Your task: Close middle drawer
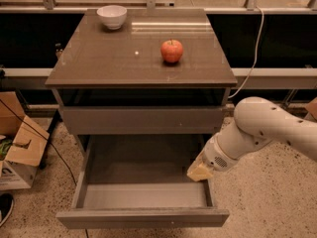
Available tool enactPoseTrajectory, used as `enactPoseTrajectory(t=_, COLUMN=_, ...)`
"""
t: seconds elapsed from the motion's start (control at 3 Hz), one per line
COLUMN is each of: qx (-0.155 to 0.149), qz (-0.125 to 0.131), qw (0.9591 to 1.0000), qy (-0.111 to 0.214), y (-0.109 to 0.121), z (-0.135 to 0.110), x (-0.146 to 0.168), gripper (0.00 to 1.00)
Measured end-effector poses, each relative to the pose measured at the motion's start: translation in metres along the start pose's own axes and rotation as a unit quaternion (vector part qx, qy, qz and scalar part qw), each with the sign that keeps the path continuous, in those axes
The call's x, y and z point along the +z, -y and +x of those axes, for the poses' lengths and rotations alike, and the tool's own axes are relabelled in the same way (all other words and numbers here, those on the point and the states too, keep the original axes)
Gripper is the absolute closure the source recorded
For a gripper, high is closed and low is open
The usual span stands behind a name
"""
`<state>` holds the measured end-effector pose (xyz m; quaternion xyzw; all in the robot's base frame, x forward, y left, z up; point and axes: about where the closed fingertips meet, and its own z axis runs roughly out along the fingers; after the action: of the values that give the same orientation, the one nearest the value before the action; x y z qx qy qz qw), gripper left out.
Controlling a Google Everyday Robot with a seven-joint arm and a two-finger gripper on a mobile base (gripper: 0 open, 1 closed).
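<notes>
The middle drawer (143, 218) is pulled far out of the grey-brown cabinet, and its deep inside shows empty. Its plain flat front faces the camera at the bottom of the view. Above it sits the similar upper drawer front (143, 120), pushed in just under the glossy tabletop (99, 58). My gripper (200, 171), a pale yellowish tip on the white arm (262, 125), hangs over the drawer's right side wall, inside the back right part of the opening. The arm reaches in from the right.
A red apple (172, 51) and a white bowl (112, 17) stand on the tabletop. An open cardboard box (20, 148) and a shoe (4, 207) lie on the speckled floor at the left. A white cable (255, 43) hangs behind the cabinet at the right.
</notes>
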<state>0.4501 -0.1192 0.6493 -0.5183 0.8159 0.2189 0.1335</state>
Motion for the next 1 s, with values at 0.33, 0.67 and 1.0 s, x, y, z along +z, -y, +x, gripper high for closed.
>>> enactPoseTrajectory(t=0.33, qx=0.001, qz=-0.002, qw=1.0000, qy=0.000, y=0.000, z=0.001, x=0.002, gripper=1.00)
enactPoseTrajectory(t=0.67, qx=0.000, qz=-0.009, qw=0.9999, qy=-0.008, y=0.001, z=0.003, x=0.016, gripper=1.00)
enactPoseTrajectory(t=1.0, qx=0.000, qz=-0.025, qw=0.9996, qy=-0.014, y=-0.003, z=0.010, x=0.040, gripper=1.00)
